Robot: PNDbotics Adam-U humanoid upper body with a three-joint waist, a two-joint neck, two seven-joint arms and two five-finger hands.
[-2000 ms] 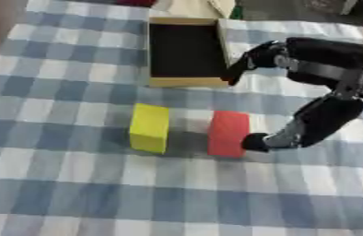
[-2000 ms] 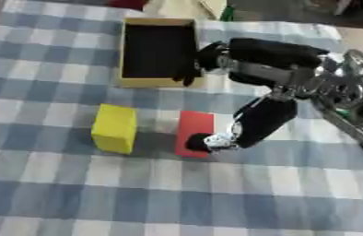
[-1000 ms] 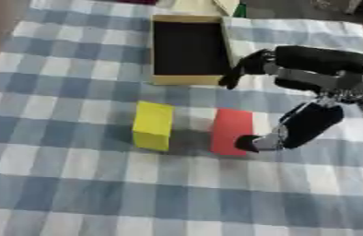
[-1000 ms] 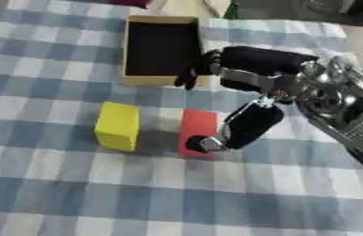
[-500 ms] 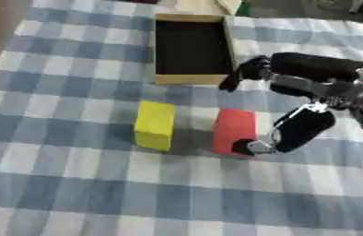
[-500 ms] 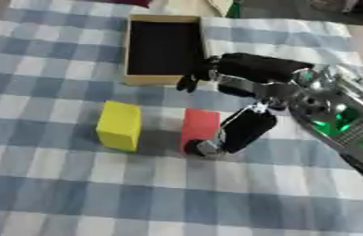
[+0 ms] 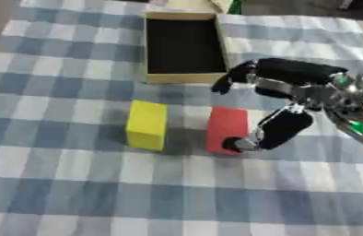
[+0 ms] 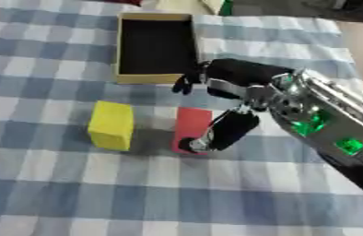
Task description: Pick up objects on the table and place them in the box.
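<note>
Red is the colour that matters here: in the left eye view the red block point(image 7: 226, 129) stands on the blue-and-white checked cloth point(image 7: 48, 184), just beside the yellow block point(image 7: 148, 125) and a little nearer than the open cardboard box point(image 7: 184, 79), whose dark inside holds nothing I can see. The right hand point(image 7: 285, 92) has come in from the right and lower than it was two seconds ago. Its thumb point(image 7: 267, 133) now reaches across the block's near face, tip in front of that face, while the fingers point(image 7: 231, 77) curl over above the block's far edge without quite touching it. So the hand is spread around the block, not yet pinching it. The block itself has not shifted from its place beside the yellow one.

In the right eye view the same hand point(image 8: 241, 78) reads a touch clearer: the thumb is touching or very nearly touching the red side, and the fingers hang between the block and the box's front wall. The forearm, silver with green lights, fills the right side. The left hand shows in neither view.

The grasp seems about to close. Nothing is in the box, so both blocks remain to be carried. A likely risk is the thumb nudging the red block into the yellow one.
</note>
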